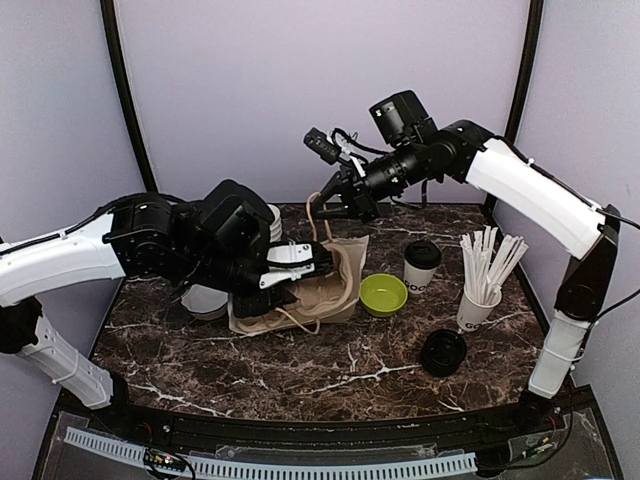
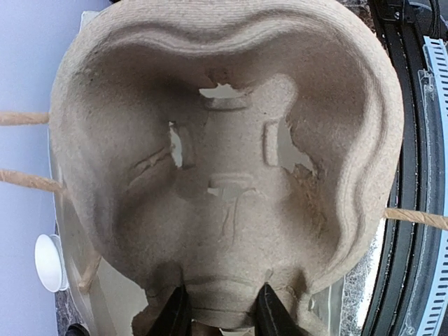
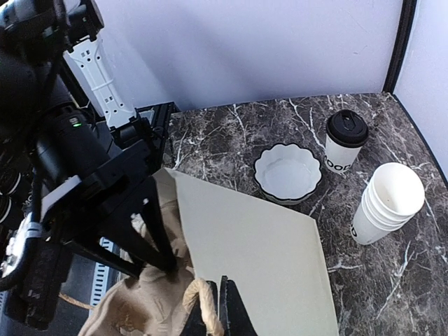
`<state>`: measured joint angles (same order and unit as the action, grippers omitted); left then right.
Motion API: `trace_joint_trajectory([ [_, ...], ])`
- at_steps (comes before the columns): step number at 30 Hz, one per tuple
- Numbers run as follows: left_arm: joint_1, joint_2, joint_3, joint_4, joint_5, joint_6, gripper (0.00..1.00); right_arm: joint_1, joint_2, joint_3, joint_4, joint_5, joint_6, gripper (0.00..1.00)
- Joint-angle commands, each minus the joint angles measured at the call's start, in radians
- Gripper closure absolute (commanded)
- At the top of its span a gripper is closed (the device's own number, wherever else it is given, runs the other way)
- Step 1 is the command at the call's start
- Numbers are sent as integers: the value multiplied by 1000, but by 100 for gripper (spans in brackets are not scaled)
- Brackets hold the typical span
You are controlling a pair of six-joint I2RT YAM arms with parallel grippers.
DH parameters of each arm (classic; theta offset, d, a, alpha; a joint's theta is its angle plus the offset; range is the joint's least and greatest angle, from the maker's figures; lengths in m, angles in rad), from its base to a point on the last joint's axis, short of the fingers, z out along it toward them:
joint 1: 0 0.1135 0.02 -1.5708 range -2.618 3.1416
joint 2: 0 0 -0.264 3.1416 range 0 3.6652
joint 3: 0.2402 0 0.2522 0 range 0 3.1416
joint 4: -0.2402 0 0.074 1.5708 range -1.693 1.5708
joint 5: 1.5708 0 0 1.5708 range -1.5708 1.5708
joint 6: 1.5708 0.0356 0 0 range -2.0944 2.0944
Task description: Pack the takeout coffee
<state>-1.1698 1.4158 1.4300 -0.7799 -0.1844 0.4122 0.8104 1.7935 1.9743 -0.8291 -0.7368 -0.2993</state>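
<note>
One takeout coffee [image 1: 421, 262], a white cup with a black lid, stands upright right of the bag. Another takeout coffee [image 3: 346, 140] shows in the right wrist view, by the far wall. A tan paper bag [image 1: 270, 320] [image 3: 259, 245] stands upright mid-table. My left gripper [image 1: 300, 265] [image 2: 220, 297] is shut on the rim of a moulded pulp cup carrier [image 2: 224, 140] [image 1: 338, 283] at the bag's mouth. My right gripper [image 1: 335, 205] [image 3: 218, 301] is shut on the bag's rope handle [image 3: 203, 297], held above the bag.
A lime-green bowl [image 1: 384, 293] sits next to the bag. A white cup full of long white sticks [image 1: 480, 300] and a loose black lid [image 1: 443, 352] are at the right. A white scalloped bowl [image 3: 288, 172] and stacked white cups [image 3: 383, 203] stand beyond the bag.
</note>
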Motion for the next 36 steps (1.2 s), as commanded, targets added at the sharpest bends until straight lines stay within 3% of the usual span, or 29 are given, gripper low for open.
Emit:
trace_joint_trajectory([
  [1, -62, -12, 41, -52, -66, 25, 75, 2, 17, 41, 86, 122, 44, 100],
  [7, -72, -20, 43, -35, -101, 26, 75, -3, 38, 53, 81, 117, 55, 100],
  [14, -62, 54, 66, -97, -265, -55, 76, 1, 9, 33, 73, 31, 40, 100],
  [25, 8, 60, 84, -128, -234, -108, 77, 1, -6, 19, 62, 31, 30, 100],
  [30, 38, 99, 106, -154, -222, -85, 77, -10, -32, 61, 24, 64, 7, 81],
  [31, 48, 105, 109, -159, -219, -80, 77, -17, -48, 60, 22, 73, 5, 74],
  [33, 65, 128, 119, -164, -208, -76, 77, -36, -91, 34, 24, 86, 3, 62],
  [36, 82, 149, 145, -174, -196, -77, 76, -79, -168, -39, 16, 67, -18, 54],
])
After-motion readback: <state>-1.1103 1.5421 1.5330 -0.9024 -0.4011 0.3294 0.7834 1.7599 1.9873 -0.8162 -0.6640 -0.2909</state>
